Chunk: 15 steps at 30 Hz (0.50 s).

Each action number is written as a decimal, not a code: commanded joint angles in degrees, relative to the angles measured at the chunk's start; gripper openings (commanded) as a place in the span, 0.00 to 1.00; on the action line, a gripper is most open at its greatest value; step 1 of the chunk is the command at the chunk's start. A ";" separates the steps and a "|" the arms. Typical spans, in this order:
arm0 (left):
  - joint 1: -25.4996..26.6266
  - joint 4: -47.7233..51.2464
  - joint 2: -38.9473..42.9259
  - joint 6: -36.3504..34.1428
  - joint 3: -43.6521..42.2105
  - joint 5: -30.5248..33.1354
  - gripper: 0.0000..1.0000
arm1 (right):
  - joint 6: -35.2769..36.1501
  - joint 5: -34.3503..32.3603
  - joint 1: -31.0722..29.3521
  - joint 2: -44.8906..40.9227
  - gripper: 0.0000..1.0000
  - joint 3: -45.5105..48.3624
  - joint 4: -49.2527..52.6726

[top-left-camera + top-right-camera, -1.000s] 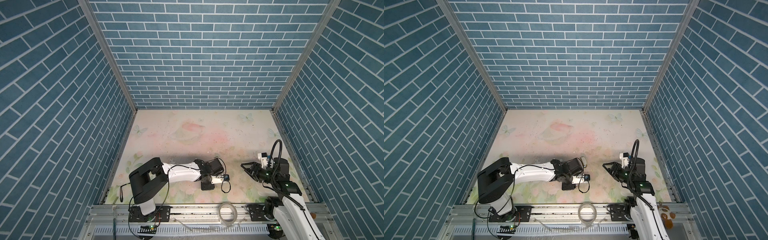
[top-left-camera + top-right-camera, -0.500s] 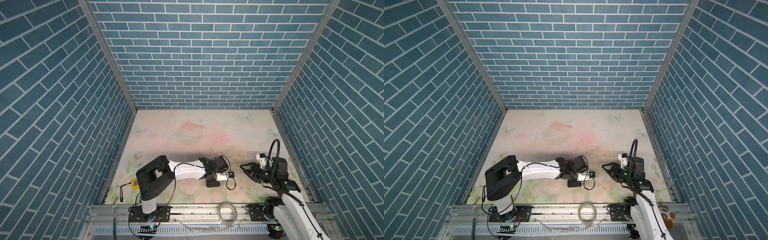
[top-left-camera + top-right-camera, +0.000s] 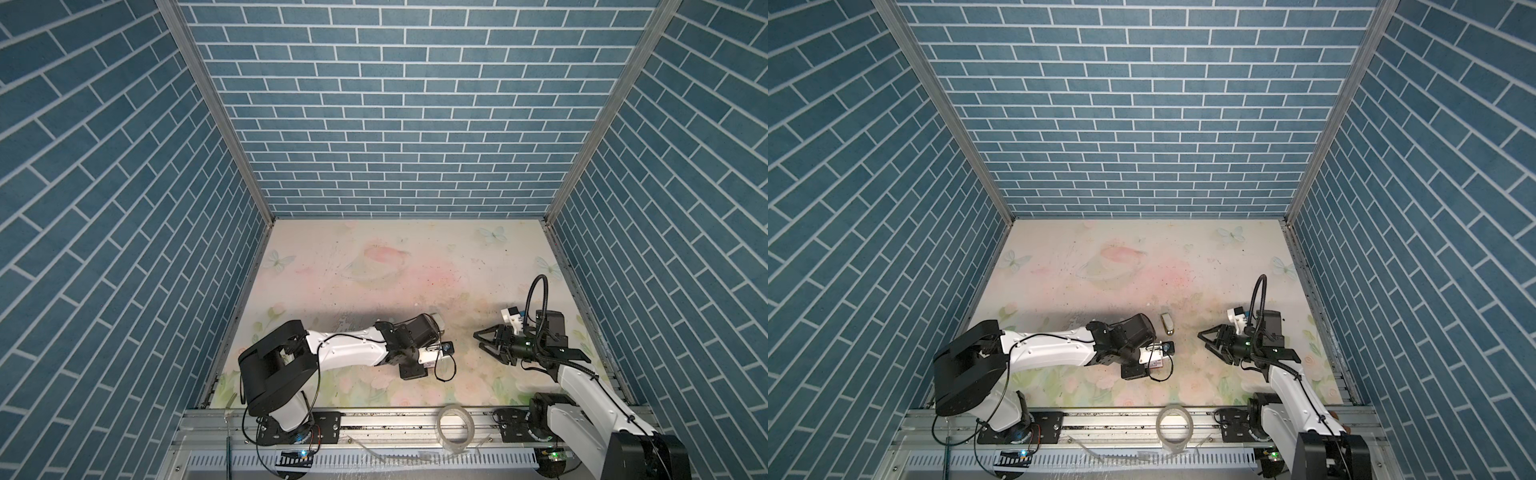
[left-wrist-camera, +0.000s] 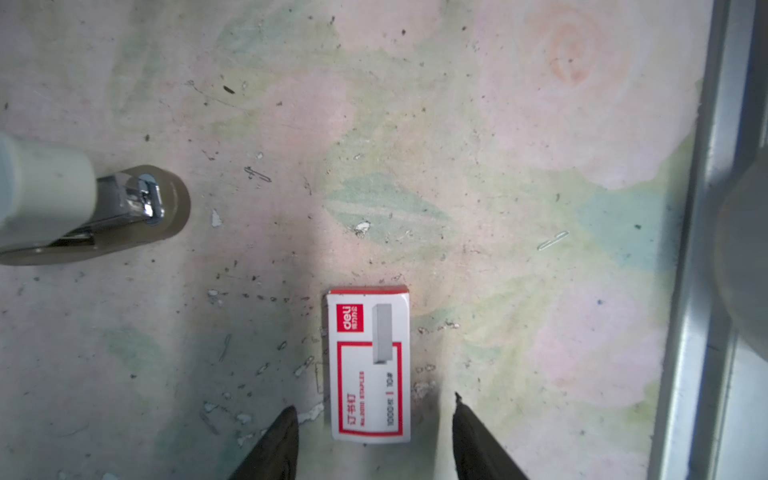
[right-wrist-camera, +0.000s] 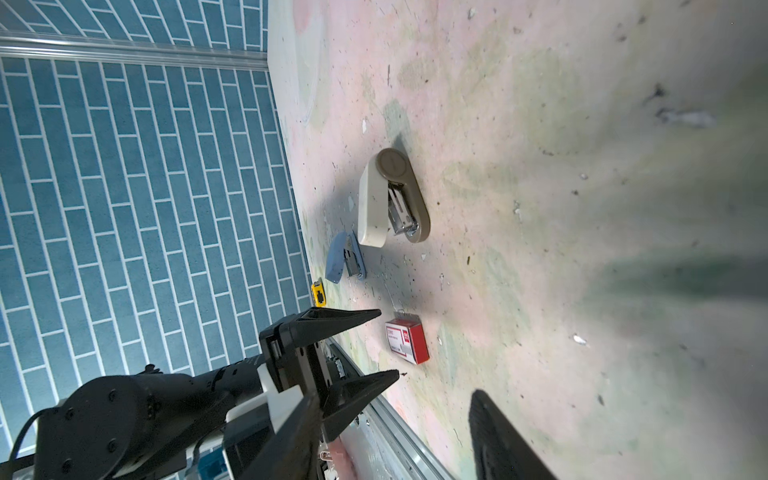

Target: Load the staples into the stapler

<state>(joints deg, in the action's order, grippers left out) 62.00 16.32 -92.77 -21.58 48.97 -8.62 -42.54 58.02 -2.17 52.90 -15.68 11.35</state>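
Note:
A cream-and-tan stapler point(image 3: 1168, 324) point(image 5: 392, 199) point(image 4: 83, 208) stands on the table, and its metal magazine shows between top and base. In the left wrist view my left gripper point(image 4: 373, 409) is open, and the near end of a white-and-red staple box point(image 4: 368, 365) point(image 5: 407, 340) lies flat between its fingertips, touching neither. In both top views the wrist camera hides those fingers. My right gripper point(image 3: 484, 340) point(image 5: 395, 415) hovers open and empty, to the right of the box, pointing at it. The staples are out of view.
A smaller blue stapler point(image 5: 345, 257) lies beyond the cream one, with a small yellow thing point(image 5: 318, 291) near it. A roll of clear tape point(image 3: 456, 428) stands on the metal front rail point(image 4: 706, 249). Blue brick walls close in three sides.
My left hand has barely moved, and its jaws now stand apart around the box. The right arm has barely moved.

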 commanded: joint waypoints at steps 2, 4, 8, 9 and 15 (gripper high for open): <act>-0.63 -5.95 0.06 0.92 -2.46 0.82 0.62 | 2.98 1.80 -3.21 3.70 0.57 -1.25 -2.16; -0.90 -7.57 0.18 1.35 -3.15 1.50 0.62 | 2.68 1.12 -4.99 5.55 0.57 -1.62 -3.57; -1.34 -8.31 0.05 1.29 -3.72 0.58 0.59 | 1.29 -0.25 -8.61 9.26 0.56 -1.91 -7.48; -1.37 -8.34 -0.04 1.15 -3.82 0.33 0.57 | 0.56 -0.50 -9.40 9.90 0.56 -1.71 -8.98; -1.81 -7.74 -1.16 0.85 -3.78 -2.33 0.48 | -2.18 -3.41 -15.31 13.32 0.56 -0.92 -15.89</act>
<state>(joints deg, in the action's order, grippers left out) 60.60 8.60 -92.86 -20.75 45.93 -9.10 -42.63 56.45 -15.64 65.17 -16.21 1.10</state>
